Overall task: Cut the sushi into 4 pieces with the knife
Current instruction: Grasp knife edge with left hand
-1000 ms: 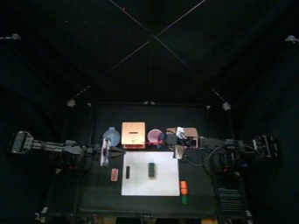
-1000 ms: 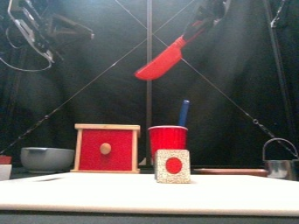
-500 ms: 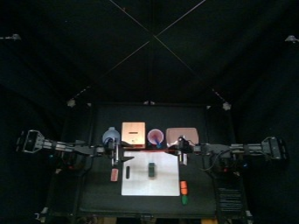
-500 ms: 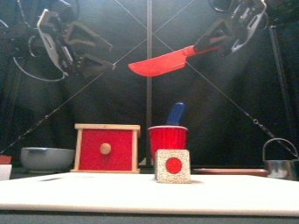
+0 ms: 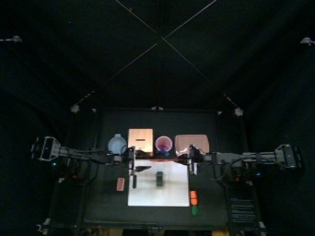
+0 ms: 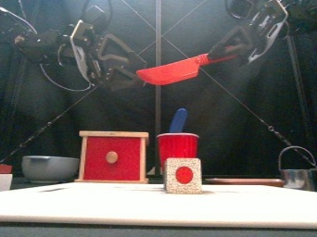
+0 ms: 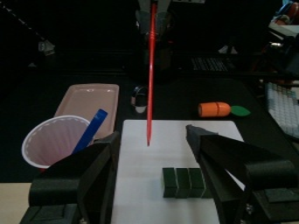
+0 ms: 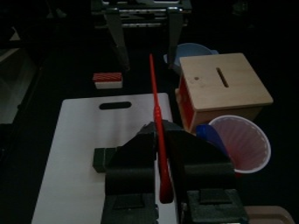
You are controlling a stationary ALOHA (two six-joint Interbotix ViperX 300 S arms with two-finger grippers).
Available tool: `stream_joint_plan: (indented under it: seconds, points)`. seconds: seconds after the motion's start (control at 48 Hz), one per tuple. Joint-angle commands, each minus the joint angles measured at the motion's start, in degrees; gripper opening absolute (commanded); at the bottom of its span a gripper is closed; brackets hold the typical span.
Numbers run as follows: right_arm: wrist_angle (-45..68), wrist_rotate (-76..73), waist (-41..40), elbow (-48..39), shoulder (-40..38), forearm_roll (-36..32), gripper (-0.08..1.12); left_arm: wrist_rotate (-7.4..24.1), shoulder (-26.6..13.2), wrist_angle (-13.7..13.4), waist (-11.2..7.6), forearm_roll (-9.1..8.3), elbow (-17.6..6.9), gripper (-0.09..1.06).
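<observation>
Right gripper (image 6: 238, 48) is clamped on the handle of the red knife (image 6: 173, 69), held high over the table, blade sloping down toward the left gripper (image 6: 120, 65). Left gripper's jaws are spread wide and hold nothing, just off the blade tip and facing it.

Sushi (image 7: 181, 181) sits well below the blade on the white board (image 7: 146, 171), apart from both grippers, uncut as far as I can tell. Red cup (image 6: 177, 148) with the blue knife (image 6: 179, 120) is also below the blade, behind the sushi.

Risks as I see them:
- Tip and left gripper are close. If either arm drifts, they clip, and the knife twists in the right gripper's hold.
- Nothing is pinning the sushi. If the blade lands off a seam or at a slant, it likely shoves or tips the roll rather than splitting it.
- It's a long drop. A small angle error at the handle becomes a big miss at the tip.
- If the descent runs too far back, it catches the cup or the blue knife handle and knocks them over.
- Four pieces needs three clean cuts, so any slide of the roll carries into the later ones.
</observation>
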State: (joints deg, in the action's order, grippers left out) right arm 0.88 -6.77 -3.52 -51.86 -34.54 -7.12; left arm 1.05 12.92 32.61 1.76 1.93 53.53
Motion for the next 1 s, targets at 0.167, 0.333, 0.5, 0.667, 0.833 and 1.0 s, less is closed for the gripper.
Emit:
stream_joint_plan:
  seconds: [0.167,0.333,0.5,0.667,0.833,1.0]
  points:
    - [2.4,0.1,-0.2,0.7,0.7,0.1,0.13,0.1,-0.9,2.5,0.35,-0.09,-1.7,0.92]
    - [2.4,0.1,-0.2,0.9,1.5,0.0,0.13,0.1,-0.9,4.1,0.35,-0.26,-1.4,0.87]
    - [2.5,0.1,-0.3,1.1,1.6,0.1,0.13,0.0,-1.1,4.1,0.35,-0.35,-1.3,0.81]
    - [2.5,0.1,-0.2,1.3,1.6,0.0,0.13,0.0,-2.1,4.1,0.26,-0.35,-1.6,0.79]
    - [2.5,0.1,-0.2,1.5,1.6,0.1,0.13,0.1,-3.3,4.1,0.35,-0.35,-2.3,0.79]
    - [2.5,0.1,-0.2,1.4,1.7,0.1,0.12,0.1,-3.4,4.2,0.44,-0.44,-2.4,0.78]
